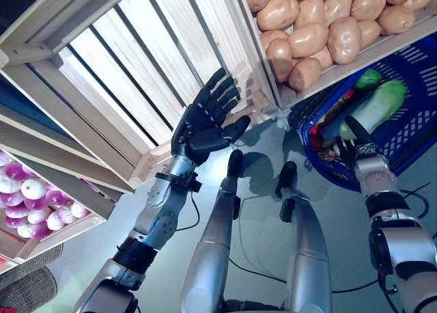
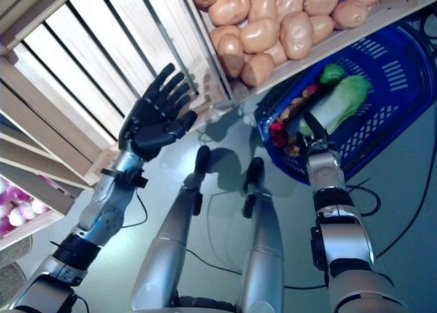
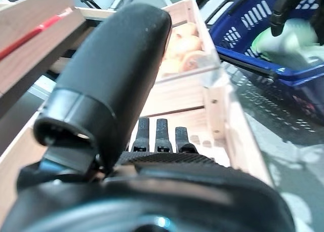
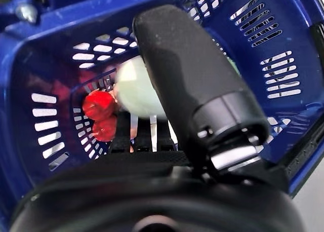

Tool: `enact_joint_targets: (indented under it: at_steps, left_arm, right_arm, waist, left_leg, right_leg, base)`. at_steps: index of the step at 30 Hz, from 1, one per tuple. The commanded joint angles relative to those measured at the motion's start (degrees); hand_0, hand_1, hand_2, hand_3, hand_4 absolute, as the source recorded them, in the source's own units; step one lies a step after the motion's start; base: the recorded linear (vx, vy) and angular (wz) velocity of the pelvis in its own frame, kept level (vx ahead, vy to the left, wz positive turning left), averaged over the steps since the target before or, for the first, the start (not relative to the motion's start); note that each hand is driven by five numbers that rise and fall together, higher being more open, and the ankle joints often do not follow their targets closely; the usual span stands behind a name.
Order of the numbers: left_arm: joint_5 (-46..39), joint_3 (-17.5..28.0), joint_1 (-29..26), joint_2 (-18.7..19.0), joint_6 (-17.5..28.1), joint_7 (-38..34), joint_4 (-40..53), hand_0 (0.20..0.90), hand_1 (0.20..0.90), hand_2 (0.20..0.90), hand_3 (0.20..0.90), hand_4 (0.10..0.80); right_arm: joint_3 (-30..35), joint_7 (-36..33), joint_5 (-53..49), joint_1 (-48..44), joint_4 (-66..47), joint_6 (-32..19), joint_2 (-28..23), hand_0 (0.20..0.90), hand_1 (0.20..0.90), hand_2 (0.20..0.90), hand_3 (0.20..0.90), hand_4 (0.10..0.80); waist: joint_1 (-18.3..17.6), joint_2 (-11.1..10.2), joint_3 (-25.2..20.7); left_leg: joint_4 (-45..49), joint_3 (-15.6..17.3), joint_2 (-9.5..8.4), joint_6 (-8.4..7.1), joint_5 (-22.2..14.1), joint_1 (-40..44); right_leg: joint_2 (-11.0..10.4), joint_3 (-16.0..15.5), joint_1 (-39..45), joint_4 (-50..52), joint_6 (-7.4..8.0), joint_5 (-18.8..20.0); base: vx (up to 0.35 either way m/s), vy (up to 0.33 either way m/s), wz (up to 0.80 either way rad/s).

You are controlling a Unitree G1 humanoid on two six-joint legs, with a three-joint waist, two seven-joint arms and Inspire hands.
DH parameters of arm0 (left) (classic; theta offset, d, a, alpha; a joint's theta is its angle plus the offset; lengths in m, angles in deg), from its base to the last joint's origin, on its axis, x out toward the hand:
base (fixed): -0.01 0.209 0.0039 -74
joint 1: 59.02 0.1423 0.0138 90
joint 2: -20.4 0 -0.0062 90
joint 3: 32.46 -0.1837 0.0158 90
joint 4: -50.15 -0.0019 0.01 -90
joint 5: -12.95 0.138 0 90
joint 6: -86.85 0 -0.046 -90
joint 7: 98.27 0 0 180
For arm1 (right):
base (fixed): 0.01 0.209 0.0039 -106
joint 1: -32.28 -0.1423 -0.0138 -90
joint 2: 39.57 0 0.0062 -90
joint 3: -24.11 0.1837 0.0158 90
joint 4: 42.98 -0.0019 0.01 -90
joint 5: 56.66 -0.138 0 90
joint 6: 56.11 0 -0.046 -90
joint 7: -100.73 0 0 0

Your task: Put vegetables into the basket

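Observation:
A blue plastic basket [image 1: 410, 142] lies at the right, below the potato crate. Inside it are a long pale green cabbage [image 1: 379, 104], a darker green vegetable [image 1: 369, 77] and small red pieces [image 4: 98, 105]. My right hand [image 1: 351, 149] reaches into the basket's near end. In the right wrist view its thumb [image 4: 192, 80] stands out straight over the cabbage's [image 4: 134, 87] pale stem end, with straight fingers below it. My left hand [image 1: 205, 121] is raised with spread fingers in front of an empty slatted wooden crate [image 1: 136, 67], holding nothing.
A wooden crate full of potatoes [image 1: 314, 26] sits at the upper right, directly above the basket. Another crate with purple and white onions [image 1: 34, 197] is at the lower left. Grey floor shows between crates and basket.

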Motion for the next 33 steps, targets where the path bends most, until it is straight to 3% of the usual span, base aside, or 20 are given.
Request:
enact_joint_targets:
  at_steps: [1,6,10,16,18,20,21,27,31,33]
  left_arm:
    - [1.2,2.6,-1.5,0.8,6.9,4.2,7.5,0.900,0.900,0.900,0.900,0.800]
    - [3.8,1.6,-0.7,2.4,0.9,9.1,9.5,0.900,0.900,0.900,0.900,0.800]
    - [7.3,-1.2,1.7,5.1,-4.3,14.0,10.8,0.900,0.900,0.900,0.900,0.800]
    - [11.3,-3.1,9.3,5.1,-9.0,19.7,9.9,0.900,0.900,0.900,0.900,0.800]
    - [14.7,-4.7,12.5,4.5,-9.0,20.8,9.4,0.900,0.900,0.900,0.900,0.800]
    - [15.4,-4.9,13.6,4.4,-9.1,20.3,9.2,0.900,0.900,0.900,0.900,0.800]
    - [17.5,-4.5,15.7,4.0,-9.0,20.8,7.1,0.900,0.900,0.900,0.900,0.800]
    - [23.5,-4.1,20.9,2.3,-5.8,16.9,-5.4,0.900,0.900,0.900,0.900,0.800]
    - [27.5,-4.5,22.1,1.0,-4.9,15.2,-13.0,0.900,0.900,0.900,0.900,0.800]
    - [33.8,-4.6,22.7,-0.9,-4.4,13.3,-22.4,0.900,0.900,0.900,0.900,0.800]
  right_arm:
    - [2.6,-3.2,-2.2,0.9,-1.5,-1.4,-3.9,0.900,0.900,0.900,0.900,0.800]
    - [3.5,-4.9,3.0,2.6,-3.0,-3.5,-2.3,0.900,0.900,0.900,0.900,0.800]
    - [-0.2,-6.8,11.7,7.8,-12.5,-5.7,-2.1,0.900,0.900,0.900,0.900,0.800]
    - [-4.1,-4.7,27.3,26.5,-33.4,-8.6,3.8,0.900,0.900,0.900,0.900,0.800]
    - [-6.1,-2.9,39.5,33.6,-40.8,-7.0,4.3,0.900,0.900,0.900,0.900,0.800]
    - [-6.6,-1.4,42.9,35.6,-42.4,-6.2,4.3,0.900,0.900,0.900,0.900,0.800]
    - [-7.6,3.9,48.4,40.4,-44.9,-4.8,5.0,0.900,0.900,0.900,0.900,0.800]
    - [-11.8,19.8,56.1,49.7,-40.5,-3.2,6.3,0.900,0.900,0.900,0.900,0.800]
    - [-14.4,23.1,61.6,51.6,-35.6,-2.2,6.9,0.900,0.900,0.900,0.900,0.800]
    - [-15.9,25.2,67.8,52.0,-27.4,0.2,8.1,0.900,0.900,0.900,0.900,0.800]
  waist:
    - [0.8,-0.5,-0.2]
    - [1.3,-1.4,-0.2]
    - [0.7,-2.1,-3.5]
    - [-2.0,-2.6,-9.6]
    - [-3.3,-2.8,-12.0]
    - [-3.8,-2.9,-12.8]
    - [-5.0,-3.2,-14.9]
    - [-7.4,-3.8,-20.5]
    - [-7.7,-4.2,-22.5]
    - [-8.0,-4.3,-23.9]
  left_leg:
    - [-0.5,1.6,-3.26,0.98,-1.1,4.0]
    - [-4.5,1.8,-2.98,0.81,-0.7,11.8]
    - [-10.5,2.7,-1.47,0.61,0.8,18.4]
    - [-19.6,3.3,0.58,1.10,2.6,28.4]
    - [-22.7,4.0,1.24,1.25,3.1,31.7]
    - [-23.6,4.3,1.44,1.20,3.3,32.7]
    - [-25.6,5.0,1.92,1.26,3.4,35.5]
    - [-28.5,7.1,3.02,0.85,2.8,41.0]
    - [-28.8,8.0,3.22,0.77,2.0,43.0]
    - [-28.4,8.9,3.37,0.93,0.9,44.5]
  right_leg:
    - [2.6,-1.0,9.7,-9.1,-0.45,5.0]
    - [2.7,-1.9,18.6,-13.1,-0.51,4.9]
    - [2.9,-2.4,25.4,-18.3,-0.48,5.9]
    - [2.9,-0.7,33.8,-24.6,0.33,7.5]
    - [2.7,0.0,36.6,-27.1,1.01,8.1]
    - [2.7,0.1,37.4,-27.9,1.17,8.2]
    - [2.5,0.6,39.8,-29.8,1.65,8.6]
    - [1.7,1.8,43.9,-33.2,2.76,9.6]
    - [1.4,2.2,45.2,-34.0,3.09,9.9]
    - [1.1,2.3,46.3,-33.6,3.20,9.4]
  base:
    - [0.038,0.018,-0.05]
    - [0.067,0.030,-0.04]
    - [0.114,0.096,-0.06]
    - [0.201,0.128,-0.14]
    - [0.197,0.145,-0.14]
    - [0.158,0.117,-0.15]
    - [0.220,0.142,-0.11]
    - [0.190,0.128,-0.13]
    - [0.134,0.076,-0.05]
    - [0.156,0.078,-0.05]
